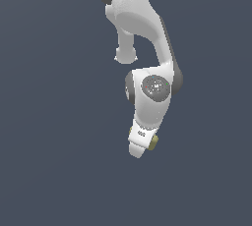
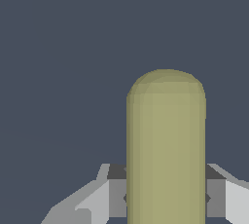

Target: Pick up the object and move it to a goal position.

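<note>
— Where is the block (image 2: 166,150)?
— Clamped between the gripper (image 2: 166,198) fingers (image 2: 116,194), toward the exterior view's right of centre, one rounded end poking beyond the white hand.

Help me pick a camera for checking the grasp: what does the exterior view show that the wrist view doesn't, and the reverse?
Only the exterior view shows the white jointed robot arm reaching down over the plain dark grey ground. Only the wrist view shows the grey fingers pressed against both flanks of the small olive-yellow rounded oblong block. Both show that block; outside, just its ends peek past the gripper.
</note>
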You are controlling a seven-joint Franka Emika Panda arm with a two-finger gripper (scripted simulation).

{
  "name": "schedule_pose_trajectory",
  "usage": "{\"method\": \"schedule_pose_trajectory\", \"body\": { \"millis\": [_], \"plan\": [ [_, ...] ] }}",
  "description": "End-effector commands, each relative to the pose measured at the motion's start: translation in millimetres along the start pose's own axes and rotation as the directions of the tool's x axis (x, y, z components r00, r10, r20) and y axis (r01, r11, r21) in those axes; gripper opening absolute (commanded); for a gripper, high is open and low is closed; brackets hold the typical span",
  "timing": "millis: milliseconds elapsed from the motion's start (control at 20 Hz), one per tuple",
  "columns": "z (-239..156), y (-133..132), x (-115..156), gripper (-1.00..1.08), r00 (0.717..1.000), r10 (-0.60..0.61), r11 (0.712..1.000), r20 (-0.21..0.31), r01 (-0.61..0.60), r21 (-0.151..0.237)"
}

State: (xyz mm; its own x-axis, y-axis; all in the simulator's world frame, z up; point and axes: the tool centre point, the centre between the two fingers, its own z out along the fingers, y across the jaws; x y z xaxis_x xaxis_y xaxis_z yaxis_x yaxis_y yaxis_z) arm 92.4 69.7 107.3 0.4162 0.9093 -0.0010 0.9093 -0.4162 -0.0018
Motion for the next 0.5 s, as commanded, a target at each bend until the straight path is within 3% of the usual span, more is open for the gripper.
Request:
{"method": "schedule_pose_trajectory", "body": {
  "millis": [0, 450],
  "plan": [
    [-10, -1, -5, -1.0, 1.0, 0.0, 1.0, -0.001, 0.0, -0.002],
    [-71, -10, -41, -1.0, 1.0, 0.0, 1.0, 0.001, 0.0, -0.002]
  ]
}}
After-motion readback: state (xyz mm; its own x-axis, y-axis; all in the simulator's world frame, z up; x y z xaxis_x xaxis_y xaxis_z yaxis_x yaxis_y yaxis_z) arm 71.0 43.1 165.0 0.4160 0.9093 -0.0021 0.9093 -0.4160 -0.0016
